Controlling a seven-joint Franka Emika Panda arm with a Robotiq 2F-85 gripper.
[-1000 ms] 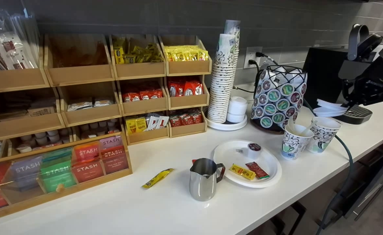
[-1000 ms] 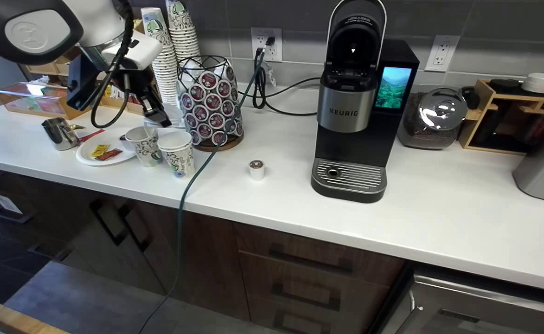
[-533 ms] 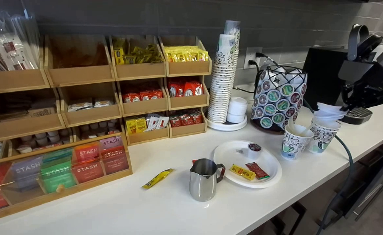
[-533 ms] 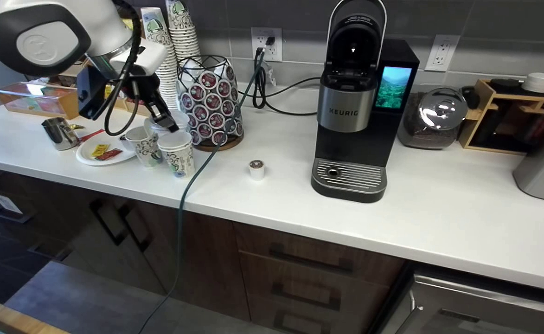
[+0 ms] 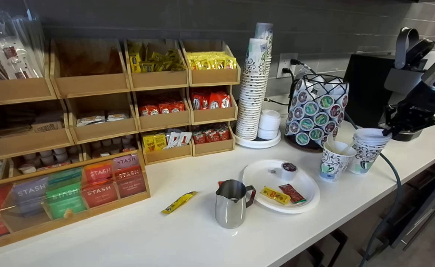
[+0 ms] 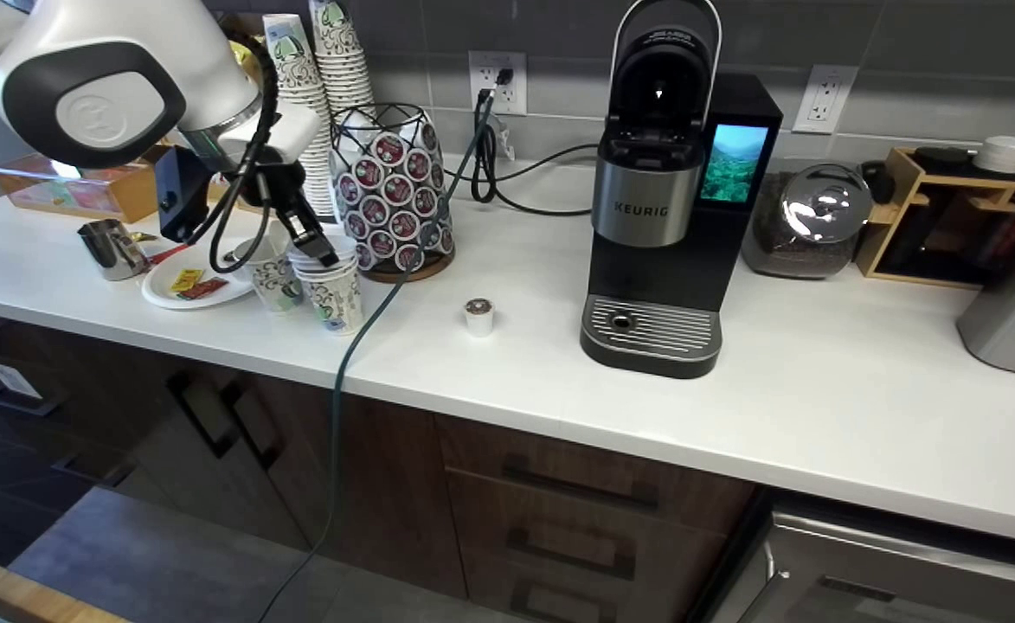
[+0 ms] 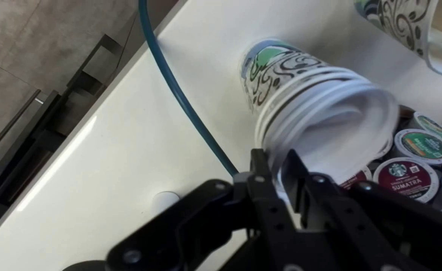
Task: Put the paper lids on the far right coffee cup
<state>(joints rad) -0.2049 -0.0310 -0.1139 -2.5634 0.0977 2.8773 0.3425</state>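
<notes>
The paper lids [image 5: 373, 135] are a small stack of white discs lying over the mouth of the far right coffee cup [image 5: 365, 160], a white cup with a blue-green pattern. Both also show in the other views: lids [image 6: 348, 246] and cup [image 6: 339, 299]; lids [image 7: 335, 141] and cup [image 7: 279, 73]. My gripper [image 7: 275, 152] is at the near edge of the lids. Its fingers stand a small gap apart with the lids' rim between them. In the exterior views the gripper [image 5: 387, 131] is at cup-rim height. Seating of the lids at the fingers is blurred.
A like cup [image 5: 334, 167] with white sticks stands close beside it. A pod carousel [image 5: 315, 115] is just behind. A teal cable [image 6: 369, 333] runs past the cup. A plate [image 5: 310, 185], steel pitcher [image 5: 230, 207], loose pod [image 6: 478, 318] and coffee machine [image 6: 650, 199] are also on the counter.
My gripper has moved down and toward the cup with the lids. The lids went from tilted and fanned out above the cup to close together on its mouth. The cups have stayed put.
</notes>
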